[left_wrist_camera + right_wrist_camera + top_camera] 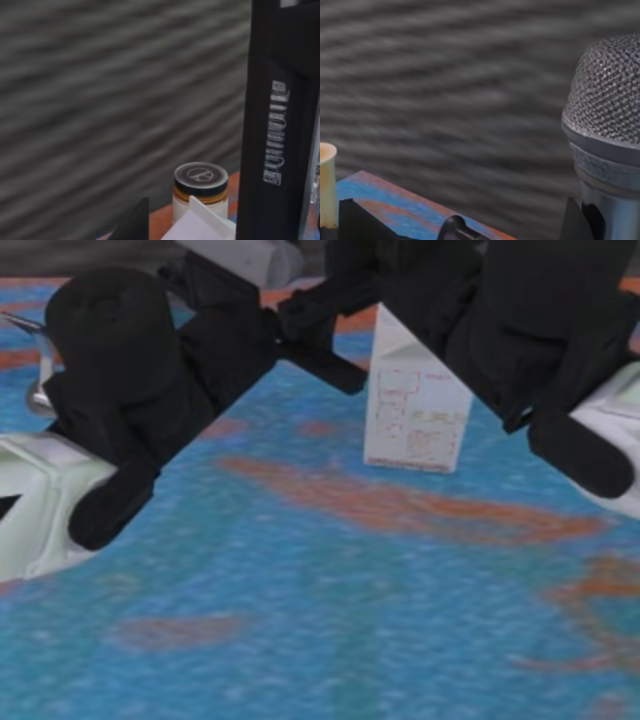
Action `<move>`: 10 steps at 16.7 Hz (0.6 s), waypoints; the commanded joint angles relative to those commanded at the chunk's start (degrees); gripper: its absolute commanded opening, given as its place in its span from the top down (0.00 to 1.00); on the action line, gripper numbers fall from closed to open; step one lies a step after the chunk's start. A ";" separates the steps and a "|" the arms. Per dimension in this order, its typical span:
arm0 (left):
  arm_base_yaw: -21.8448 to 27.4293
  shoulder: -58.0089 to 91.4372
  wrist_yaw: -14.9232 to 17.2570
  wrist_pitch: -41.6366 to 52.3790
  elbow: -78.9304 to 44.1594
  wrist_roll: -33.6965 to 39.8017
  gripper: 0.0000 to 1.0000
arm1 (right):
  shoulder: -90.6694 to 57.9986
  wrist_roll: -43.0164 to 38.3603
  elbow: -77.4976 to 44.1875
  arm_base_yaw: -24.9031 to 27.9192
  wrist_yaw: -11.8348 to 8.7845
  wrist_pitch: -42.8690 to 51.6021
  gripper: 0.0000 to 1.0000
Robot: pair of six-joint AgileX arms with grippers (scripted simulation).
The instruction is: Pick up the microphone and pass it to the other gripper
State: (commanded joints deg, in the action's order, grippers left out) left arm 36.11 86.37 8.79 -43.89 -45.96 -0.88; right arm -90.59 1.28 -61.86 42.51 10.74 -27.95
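- Blue-and-orange bench from above: both my arms meet over its far edge beside a white carton; left gripper and right gripper fingers are hidden, so I cannot tell their state.
- Left wrist: part of my right gripper stands upright close by, a jar behind.
- Right wrist: the mic sits close, its mesh head up. I judge it light, stiff and smooth; grip the handle, not the mesh.

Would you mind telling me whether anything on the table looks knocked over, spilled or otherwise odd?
Nothing stands out. The white carton with red print stands upright on the blue-and-orange tabletop, and the small black-lidded jar behind it is upright too; no spill is visible.
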 joint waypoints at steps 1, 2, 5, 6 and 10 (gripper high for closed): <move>0.00 0.00 0.00 0.00 0.00 0.00 0.00 | 0.00 0.00 0.00 0.00 0.00 0.00 1.00; 0.00 0.00 0.00 0.00 0.00 0.00 0.00 | 0.00 0.00 0.00 0.00 0.00 0.00 1.00; 0.00 0.00 0.00 0.00 0.00 0.00 0.00 | 0.00 0.00 0.00 0.00 0.00 0.00 1.00; 0.00 0.00 0.00 0.00 0.00 0.00 0.00 | 0.00 0.00 0.00 0.00 0.00 0.00 1.00; -3.11 -1.81 -1.85 0.60 2.73 -0.59 0.00 | 2.27 0.42 0.75 -0.69 -0.30 -0.12 1.00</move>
State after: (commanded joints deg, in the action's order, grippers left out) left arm 33.01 84.55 6.95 -43.29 -43.23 -1.47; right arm -88.32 1.70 -61.11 41.82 10.44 -28.07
